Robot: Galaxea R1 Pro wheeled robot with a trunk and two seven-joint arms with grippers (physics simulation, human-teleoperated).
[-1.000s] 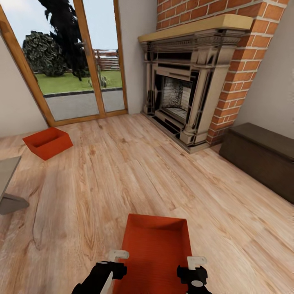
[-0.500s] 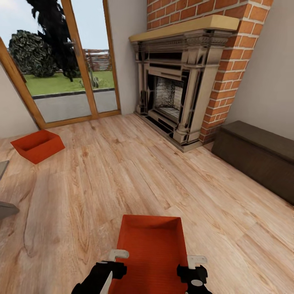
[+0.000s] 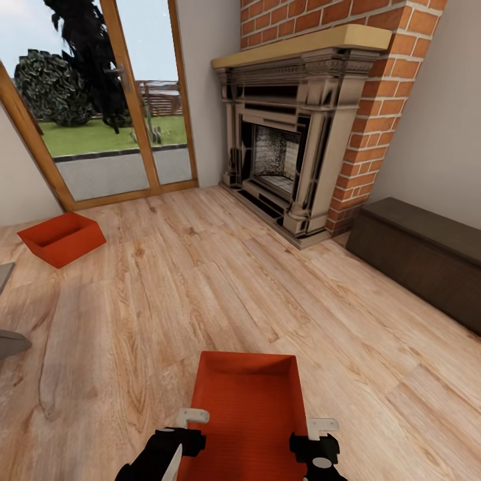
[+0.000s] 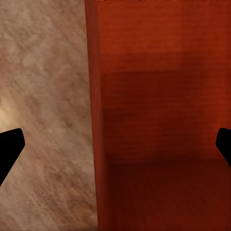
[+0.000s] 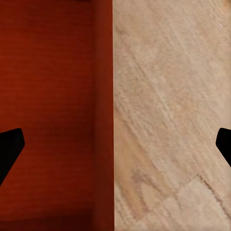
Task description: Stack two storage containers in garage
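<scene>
One orange-red storage container (image 3: 248, 407) lies on the light wood-plank floor right in front of me, open side up. My left gripper (image 3: 190, 425) is at its left wall and my right gripper (image 3: 319, 431) at its right wall. In the left wrist view the left gripper (image 4: 115, 147) is open, and the container's wall (image 4: 94, 120) runs between its two dark fingertips. The right gripper (image 5: 115, 147) is open too and straddles the opposite wall (image 5: 103, 120). The second storage container (image 3: 61, 237) sits far off to the left, near the glass doors.
This is the living room. A red-brick fireplace (image 3: 294, 140) stands straight ahead, and wood-framed glass doors (image 3: 100, 113) are at the back left. A dark wooden chest (image 3: 421, 254) lines the right wall. A grey furniture corner (image 3: 8, 337) juts in at the left edge.
My view swung a little to the right between one second and half a second ago, shifting the whole room leftward. Since then the grippers and the near container have held still.
</scene>
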